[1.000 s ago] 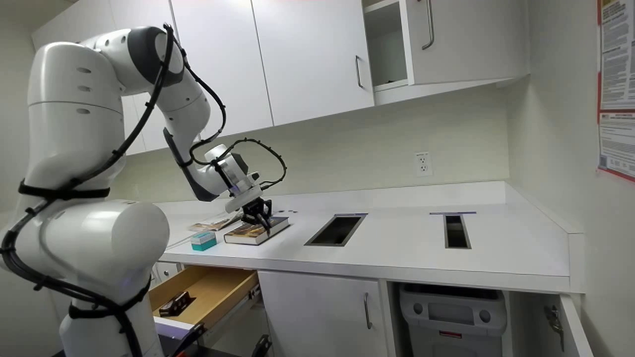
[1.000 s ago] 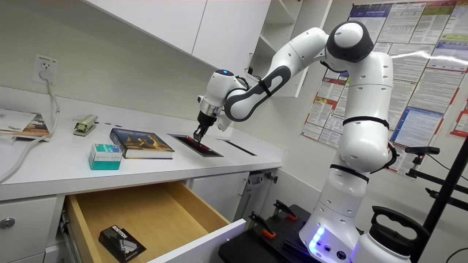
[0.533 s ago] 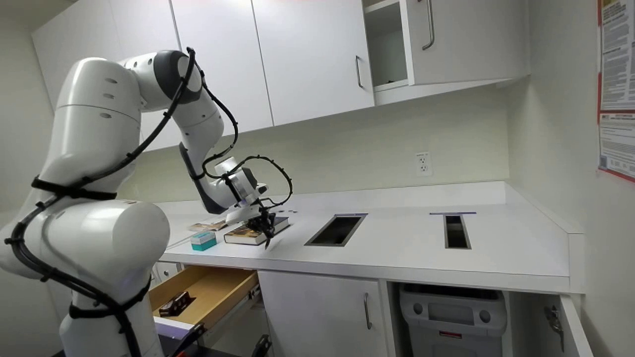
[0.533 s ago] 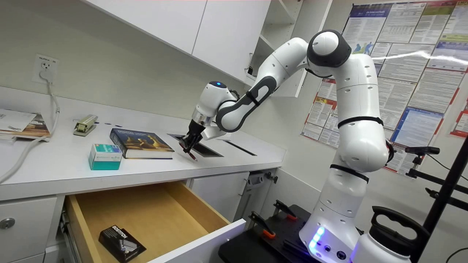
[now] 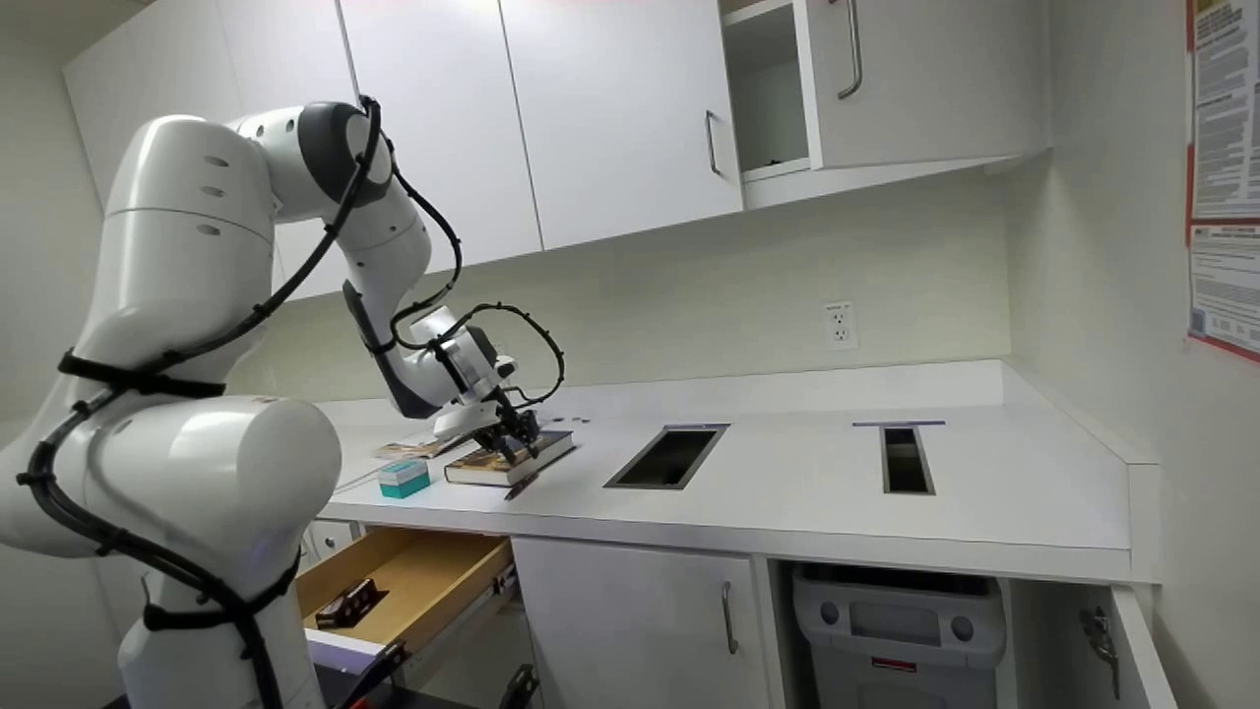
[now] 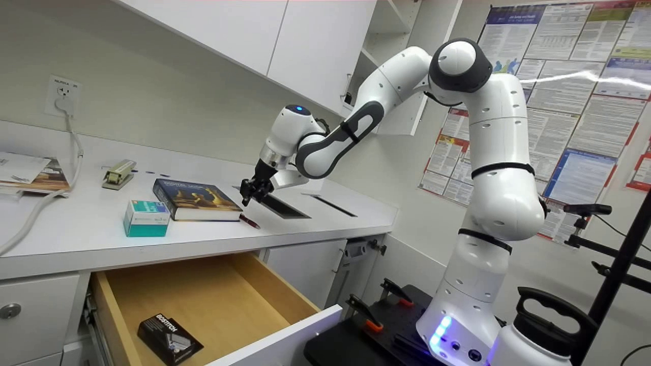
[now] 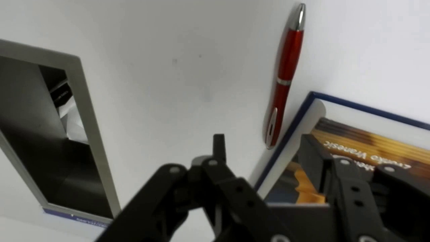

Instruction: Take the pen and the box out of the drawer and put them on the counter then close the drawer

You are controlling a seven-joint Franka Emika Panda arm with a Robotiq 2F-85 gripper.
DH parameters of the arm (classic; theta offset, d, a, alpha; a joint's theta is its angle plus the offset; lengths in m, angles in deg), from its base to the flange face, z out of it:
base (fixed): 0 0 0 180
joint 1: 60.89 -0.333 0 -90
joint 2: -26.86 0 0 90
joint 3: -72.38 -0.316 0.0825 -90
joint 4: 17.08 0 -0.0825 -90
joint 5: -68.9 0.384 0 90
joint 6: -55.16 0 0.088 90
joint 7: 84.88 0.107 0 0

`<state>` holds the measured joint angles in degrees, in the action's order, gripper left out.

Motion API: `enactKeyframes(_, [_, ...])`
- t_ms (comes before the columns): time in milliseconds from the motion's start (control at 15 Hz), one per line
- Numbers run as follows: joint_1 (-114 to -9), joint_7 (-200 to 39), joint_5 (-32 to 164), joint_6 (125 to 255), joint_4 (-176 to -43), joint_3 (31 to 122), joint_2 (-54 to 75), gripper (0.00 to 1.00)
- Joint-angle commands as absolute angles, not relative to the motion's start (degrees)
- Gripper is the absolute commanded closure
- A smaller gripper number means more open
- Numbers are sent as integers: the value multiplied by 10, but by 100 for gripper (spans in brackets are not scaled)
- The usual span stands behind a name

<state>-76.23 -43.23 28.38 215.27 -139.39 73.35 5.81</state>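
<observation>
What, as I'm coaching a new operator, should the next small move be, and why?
I'd probably raise the hand clear of the book, ready for the black box: its jaws stand apart with nothing between them, the red pen lies on the counter, and that box sits in the open drawer.

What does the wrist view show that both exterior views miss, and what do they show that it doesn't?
Only the wrist view shows a pale item and a dark item inside the larger cut-out.

Only the exterior views show the open drawer, the black box in it and the teal-and-white box on the counter.

All share the red pen lying beside the book, that cut-out and the hand, holding nothing.
</observation>
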Motion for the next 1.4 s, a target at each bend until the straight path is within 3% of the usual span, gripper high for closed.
enactKeyframes(0, [-756,-506,320,2095,-1449,691,159,9])
enactKeyframes(67, [-765,-541,345,2079,-1461,688,183,2])
enactKeyframes(133, [-764,-578,370,2060,-1475,670,208,0])
enactKeyframes(600, [-788,-649,532,1917,-1537,573,315,0])
enactKeyframes(867, [-815,-736,666,1941,-1570,534,309,0])
enactKeyframes(933, [-801,-677,606,1928,-1550,536,299,0])
enactKeyframes(1333, [-815,-698,660,1941,-1562,526,293,0])
